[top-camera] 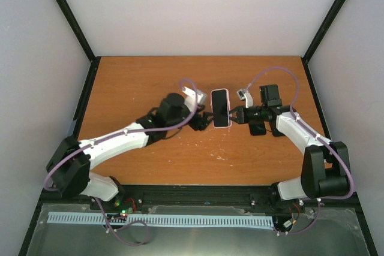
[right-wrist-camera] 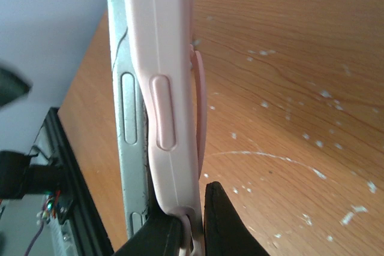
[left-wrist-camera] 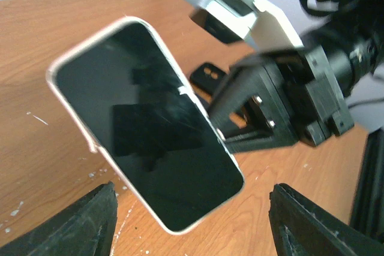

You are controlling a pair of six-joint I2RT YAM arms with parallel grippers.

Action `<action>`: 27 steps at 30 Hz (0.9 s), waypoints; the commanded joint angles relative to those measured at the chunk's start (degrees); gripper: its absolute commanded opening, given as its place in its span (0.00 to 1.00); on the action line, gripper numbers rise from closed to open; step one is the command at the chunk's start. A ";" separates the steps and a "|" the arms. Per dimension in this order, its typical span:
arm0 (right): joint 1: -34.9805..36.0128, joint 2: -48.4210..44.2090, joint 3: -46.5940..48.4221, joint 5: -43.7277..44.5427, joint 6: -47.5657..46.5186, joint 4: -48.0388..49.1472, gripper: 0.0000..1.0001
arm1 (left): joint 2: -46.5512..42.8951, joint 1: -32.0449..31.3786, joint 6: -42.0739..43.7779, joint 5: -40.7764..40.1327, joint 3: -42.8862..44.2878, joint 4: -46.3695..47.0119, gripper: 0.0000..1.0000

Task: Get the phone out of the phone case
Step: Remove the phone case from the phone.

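The phone point(top-camera: 221, 108), in its pink phone case point(right-wrist-camera: 171, 88), is up over the worktop point(top-camera: 138, 82), long way pointing away from me, my right hand point(top-camera: 238, 114) pinching its right edge and my left hand point(top-camera: 201, 120) spread wide just left.

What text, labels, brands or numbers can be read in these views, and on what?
None can be read. The screen of the phone is dark and blank, the pink phone case shows only an unmarked side button, and the wooden table carries no writing.
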 commanded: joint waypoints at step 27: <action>-0.42 2.28 -2.27 12.99 16.27 5.97 0.03 | 27.57 -17.08 24.61 -36.47 17.49 -3.18 0.61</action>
